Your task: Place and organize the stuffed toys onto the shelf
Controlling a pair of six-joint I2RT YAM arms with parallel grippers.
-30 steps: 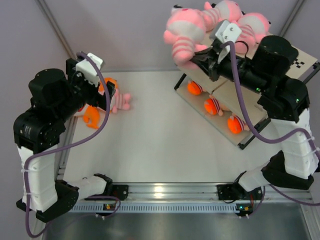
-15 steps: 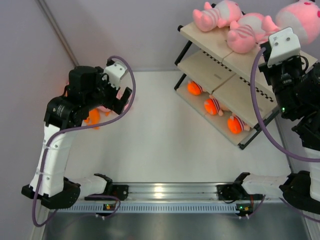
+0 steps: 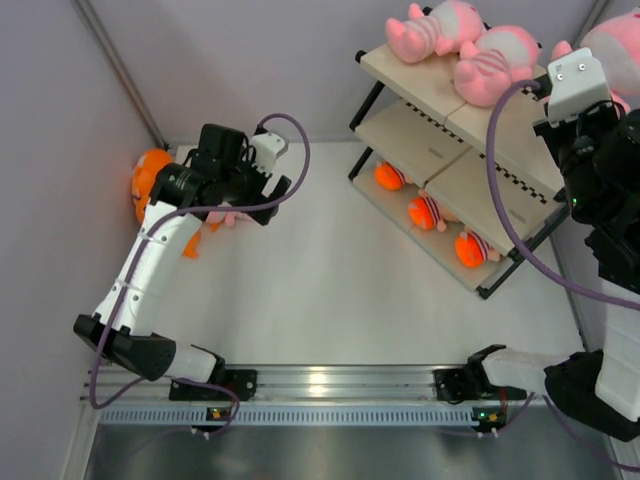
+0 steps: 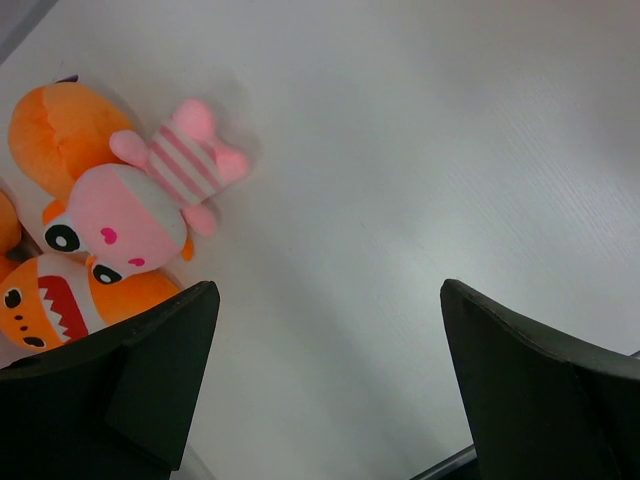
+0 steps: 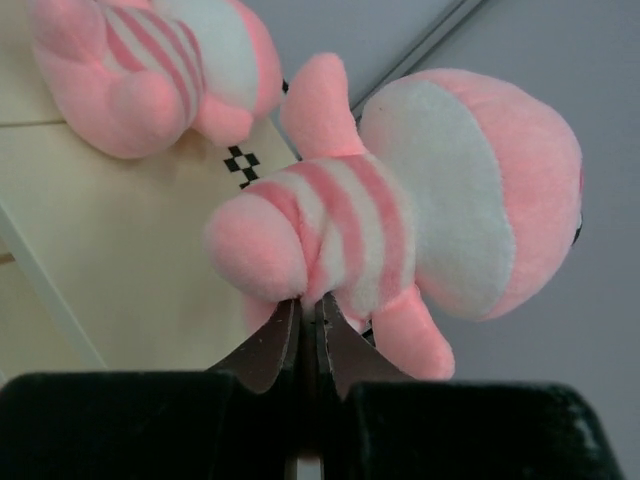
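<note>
Over by the far right end of the shelf (image 3: 415,85), the right gripper (image 5: 310,312) is pinched tight on the striped lower body of a pink plush toy (image 5: 420,220). Its two fingers are pressed almost together, with only a fold of fabric between them. That toy hangs in the air just past the end of the top board; whether it brushes the board I can't tell from where I stand.

On the top tier lie a rear pink toy (image 3: 435,28) and a nearer pink toy (image 3: 495,65), the two touching. Down on the bottom tier, three orange toys (image 3: 425,210) sit in a row.

Across the table (image 3: 330,290), the left gripper (image 4: 330,385) hovers with its fingers spread wide and nothing between them. Near it, by the left wall, a small heap rests on the tabletop. A fourth pink toy (image 4: 140,200) lies face up against an orange toy (image 4: 65,130), with a toothy orange toy (image 4: 60,300) touching its head.
</note>
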